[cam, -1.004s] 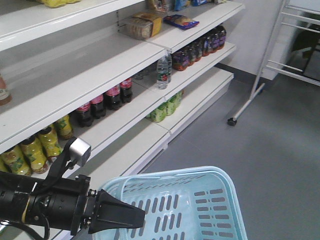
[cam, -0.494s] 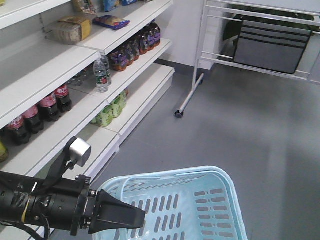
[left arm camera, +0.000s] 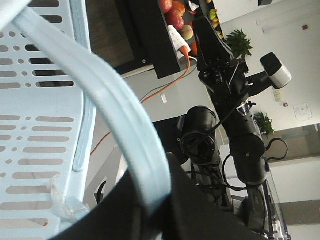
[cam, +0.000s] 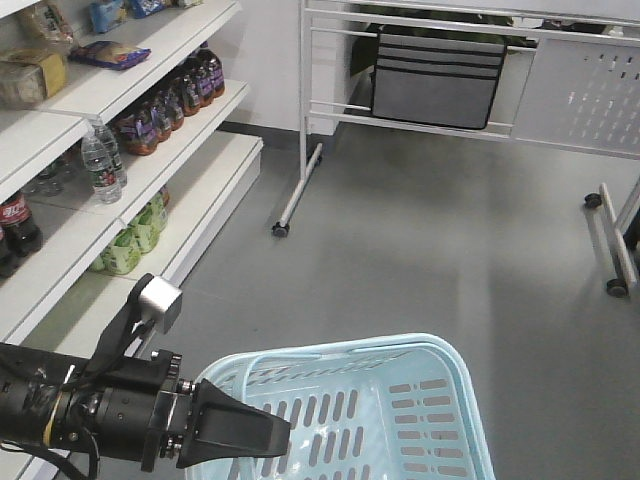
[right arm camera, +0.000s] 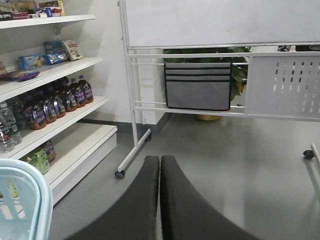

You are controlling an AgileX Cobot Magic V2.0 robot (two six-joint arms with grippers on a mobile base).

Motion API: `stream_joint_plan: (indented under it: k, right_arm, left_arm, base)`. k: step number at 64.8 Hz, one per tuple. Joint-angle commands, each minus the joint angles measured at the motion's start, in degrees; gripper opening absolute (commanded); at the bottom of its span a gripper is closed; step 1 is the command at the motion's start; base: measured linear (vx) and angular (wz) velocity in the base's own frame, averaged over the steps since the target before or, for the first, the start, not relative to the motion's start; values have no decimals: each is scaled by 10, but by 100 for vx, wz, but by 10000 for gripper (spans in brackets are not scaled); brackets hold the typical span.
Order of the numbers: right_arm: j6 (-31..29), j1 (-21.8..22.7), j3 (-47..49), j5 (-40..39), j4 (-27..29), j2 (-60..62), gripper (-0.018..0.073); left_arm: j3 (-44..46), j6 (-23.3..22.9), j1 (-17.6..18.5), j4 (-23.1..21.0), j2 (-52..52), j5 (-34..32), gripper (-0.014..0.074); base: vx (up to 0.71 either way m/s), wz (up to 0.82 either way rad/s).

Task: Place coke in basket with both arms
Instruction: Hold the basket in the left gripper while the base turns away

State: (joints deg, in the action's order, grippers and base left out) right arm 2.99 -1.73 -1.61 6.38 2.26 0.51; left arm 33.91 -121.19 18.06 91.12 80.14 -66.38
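Pale-blue plastic fills the near middle of the front view: the basket [cam: 380, 345] sits low above the grey floor [cam: 450, 240], its slotted walls bare inside as far as the frame shows. The left gripper [cam: 275, 433] reaches in from the near left and lies across the basket's left rim, with a silver camera block [cam: 160, 300] standing on a bracket above the arm. In the left wrist view the basket's handle [left arm camera: 115, 125] curves down between the black fingers [left arm camera: 200, 210], which seem to be clamped on it, though the contact itself sits at the dark bottom edge of the picture. The right arm [left arm camera: 240, 145] shows upright beyond the basket there. The right gripper [right arm camera: 160, 162] has its jaws pressed together with only a thin seam between them and nothing held; a corner of the basket [right arm camera: 42, 200] lies at its near left. White shelves [cam: 190, 150] run along the left with a clear water bottle [cam: 103, 165], green bottles [cam: 135, 225] and dark cola bottles [cam: 15, 220]. At the far side stands a white wheeled frame [cam: 303, 110] carrying a grey cloth with dark stripes.
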Motion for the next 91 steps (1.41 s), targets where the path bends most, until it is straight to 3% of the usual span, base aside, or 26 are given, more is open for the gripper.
stream_joint_plan:
  k: [1, 91]
  right_arm:
    - [-1, -1, -9, -44, -6, 10, -4]
    - [-1, -1, -9, -44, -6, 10, -4]
  left_arm:
    - [13, -1, 4, -45, -18, -125, -8]
    - [13, -1, 4, -45, -18, -125, -8]
  base:
    - [5, -30]
    - [17, -16]
